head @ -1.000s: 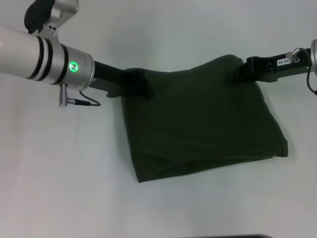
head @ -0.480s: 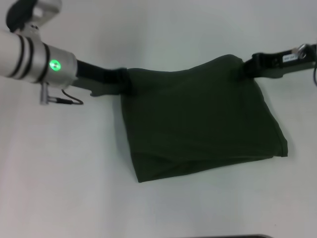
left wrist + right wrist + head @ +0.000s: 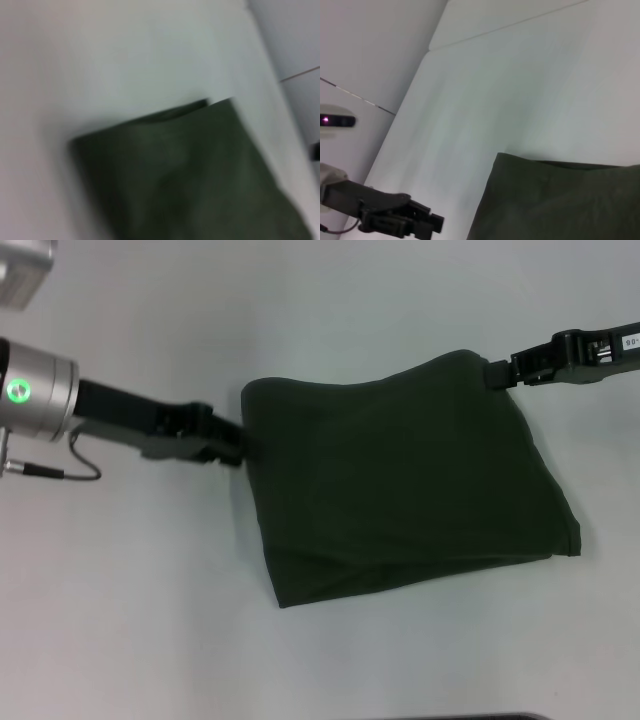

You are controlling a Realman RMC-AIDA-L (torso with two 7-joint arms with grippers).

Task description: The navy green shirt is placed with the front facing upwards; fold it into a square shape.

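From the head view, the navy green shirt (image 3: 400,480) lies folded into a rough square on the white desk (image 3: 150,620). The left end effector (image 3: 232,445) sits just beside its left edge, the right end effector (image 3: 498,372) at its far right corner; whether either is open I cannot tell. The left wrist view shows the shirt's folded corner. The right wrist view shows the shirt's edge, with the left end effector apart from it.

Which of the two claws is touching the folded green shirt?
Neither: the right gripper's tip is above the navy green shirt at the far right corner. The left gripper sits just off the shirt's left edge, above the white table.
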